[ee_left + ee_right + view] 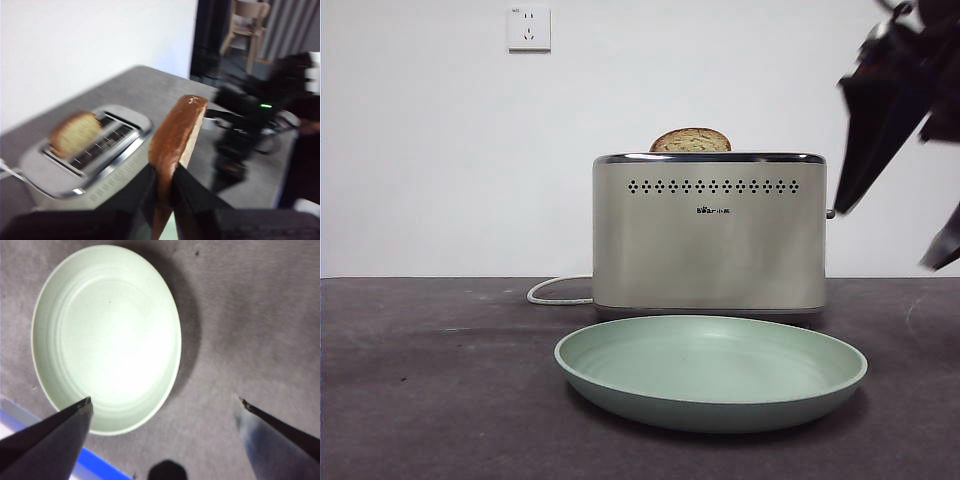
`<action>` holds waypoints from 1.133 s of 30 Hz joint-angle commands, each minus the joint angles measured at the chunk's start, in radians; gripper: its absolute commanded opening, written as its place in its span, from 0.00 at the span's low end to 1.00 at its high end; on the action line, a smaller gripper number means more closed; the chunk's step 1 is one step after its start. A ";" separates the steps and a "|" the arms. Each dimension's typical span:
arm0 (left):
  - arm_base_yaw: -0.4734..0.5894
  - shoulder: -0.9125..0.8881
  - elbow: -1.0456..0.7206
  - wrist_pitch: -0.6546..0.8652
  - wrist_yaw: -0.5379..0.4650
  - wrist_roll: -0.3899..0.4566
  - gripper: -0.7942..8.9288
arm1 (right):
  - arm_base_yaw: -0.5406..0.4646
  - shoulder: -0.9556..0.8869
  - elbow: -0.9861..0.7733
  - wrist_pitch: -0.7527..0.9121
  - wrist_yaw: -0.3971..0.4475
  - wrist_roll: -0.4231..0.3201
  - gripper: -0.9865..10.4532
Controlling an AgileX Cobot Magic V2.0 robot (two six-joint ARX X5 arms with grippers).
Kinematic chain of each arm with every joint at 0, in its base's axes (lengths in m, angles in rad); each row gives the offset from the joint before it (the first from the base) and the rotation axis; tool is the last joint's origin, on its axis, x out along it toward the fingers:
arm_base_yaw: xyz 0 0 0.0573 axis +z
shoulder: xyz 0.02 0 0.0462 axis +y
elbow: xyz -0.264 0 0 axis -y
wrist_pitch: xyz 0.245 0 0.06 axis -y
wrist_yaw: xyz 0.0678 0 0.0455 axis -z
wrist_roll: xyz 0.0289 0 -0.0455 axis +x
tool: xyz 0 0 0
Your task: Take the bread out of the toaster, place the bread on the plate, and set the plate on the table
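Note:
My left gripper [163,197] is shut on a slice of tan bread [176,137] with a dark brown crust, held upright in the air above and beside the cream toaster [102,167]. A second slice [75,132] stands in a toaster slot; its domed top shows in the front view [690,140] above the toaster [710,250]. The mint-green plate [710,370] lies on the table [420,380] in front of the toaster. My right gripper [165,402] is open and empty, low over the table near the plate [105,335].
A dark arm [895,110] hangs at the front view's top right edge, to the right of the toaster. The white cord [555,292] loops left of the toaster. A wall socket [528,28] is on the white wall. The other arm [240,125] shows in the left wrist view.

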 commanded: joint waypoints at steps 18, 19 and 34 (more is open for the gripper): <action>-0.003 -0.009 0.001 -0.130 0.138 -0.050 0.07 | 0.074 0.296 0.001 0.164 0.002 0.015 0.35; -0.003 -0.009 0.001 -0.130 0.137 -0.050 0.07 | 0.076 0.303 0.001 0.168 0.001 0.015 0.33; -0.004 -0.009 0.001 -0.181 0.138 -0.050 0.07 | 0.106 0.314 0.001 0.232 0.006 0.023 0.07</action>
